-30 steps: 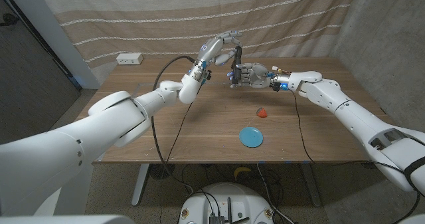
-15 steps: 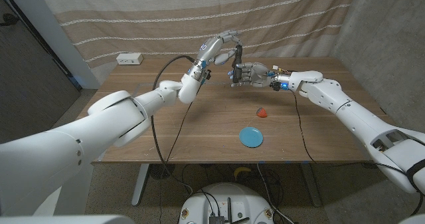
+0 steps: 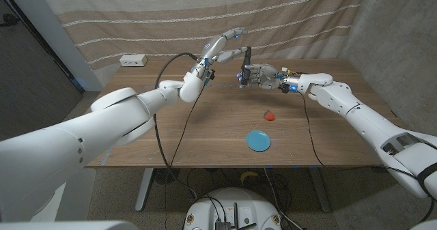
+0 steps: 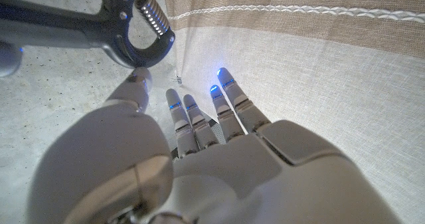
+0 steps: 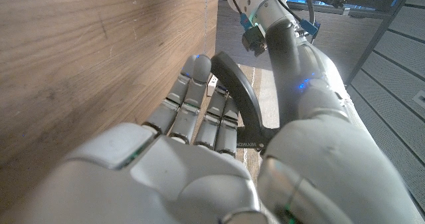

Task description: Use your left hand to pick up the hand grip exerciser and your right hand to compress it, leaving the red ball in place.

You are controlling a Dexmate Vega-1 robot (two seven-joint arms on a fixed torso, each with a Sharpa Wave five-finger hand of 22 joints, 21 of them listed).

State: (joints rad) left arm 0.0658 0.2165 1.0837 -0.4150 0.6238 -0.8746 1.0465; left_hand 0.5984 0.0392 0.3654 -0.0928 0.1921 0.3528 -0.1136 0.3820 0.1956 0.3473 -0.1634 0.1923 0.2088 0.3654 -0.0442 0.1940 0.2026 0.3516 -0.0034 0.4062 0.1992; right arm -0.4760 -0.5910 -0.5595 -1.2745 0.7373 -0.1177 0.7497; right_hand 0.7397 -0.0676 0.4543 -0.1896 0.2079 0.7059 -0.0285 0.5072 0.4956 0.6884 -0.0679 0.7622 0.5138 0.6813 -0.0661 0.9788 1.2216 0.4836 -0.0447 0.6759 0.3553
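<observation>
The black hand grip exerciser stands upright above the far middle of the table, and my right hand grips its lower handles. In the right wrist view my right hand's fingers curl round a black handle. My left hand hovers just left of the exerciser's top with its fingers stretched out and apart, holding nothing. In the left wrist view the exerciser's spring end sits just past the thumb tip of the left hand. The red ball lies on the table nearer to me than the right hand.
A blue round disc lies on the wooden table in front of the ball. A white box sits at the far left corner. A striped curtain hangs behind the table.
My left hand has opened its fingers and come off the exerciser's top, rising slightly. My right hand keeps its grip on the exerciser at about the same spot.
</observation>
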